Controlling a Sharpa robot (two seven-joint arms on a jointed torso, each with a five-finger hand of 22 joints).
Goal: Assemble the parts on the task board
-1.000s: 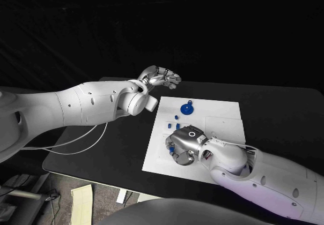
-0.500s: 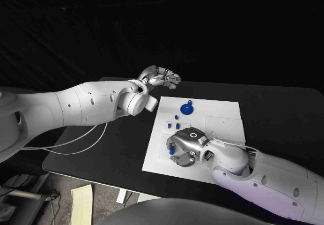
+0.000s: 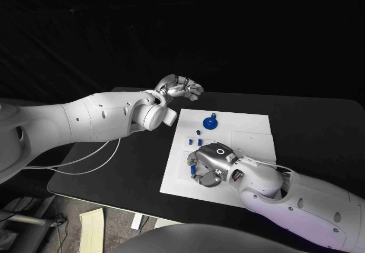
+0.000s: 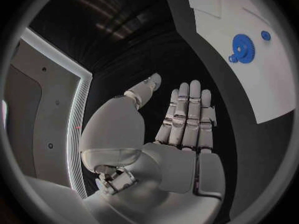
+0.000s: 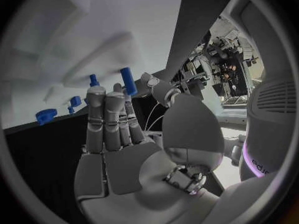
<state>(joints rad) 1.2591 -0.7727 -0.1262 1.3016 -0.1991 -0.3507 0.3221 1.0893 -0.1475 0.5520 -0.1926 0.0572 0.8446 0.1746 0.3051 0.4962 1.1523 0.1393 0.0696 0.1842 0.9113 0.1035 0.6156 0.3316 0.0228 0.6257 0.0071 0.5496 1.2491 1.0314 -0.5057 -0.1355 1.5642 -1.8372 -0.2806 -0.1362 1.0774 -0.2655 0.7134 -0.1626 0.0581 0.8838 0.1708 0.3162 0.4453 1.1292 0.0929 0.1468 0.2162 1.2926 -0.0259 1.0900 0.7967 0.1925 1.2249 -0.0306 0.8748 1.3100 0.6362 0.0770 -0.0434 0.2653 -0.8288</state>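
Observation:
The white task board (image 3: 251, 121) lies mid-table. At its far end lies a blue gear (image 3: 210, 123) (image 4: 239, 47) (image 5: 45, 115). A few small blue pegs (image 3: 195, 140) stand nearer, by its left edge. My right hand (image 3: 211, 165) hangs over the board's near-left part. It pinches a blue peg (image 3: 191, 169) (image 5: 128, 80) between thumb and fingertips, and a second small blue part (image 5: 93, 79) shows just past the fingers. My left hand (image 3: 181, 87) (image 4: 184, 119) floats beyond the board's far-left corner, fingers stretched out flat and holding nothing.
A raised white block (image 3: 255, 141) sits on the board's right half, next to my right wrist. White cables (image 3: 84, 163) trail over the table's left edge under the left arm. Bare black tabletop (image 3: 319, 126) lies to the board's right.
My right hand has stayed almost in place, and the blue peg with it. The left arm and hand have stayed still.

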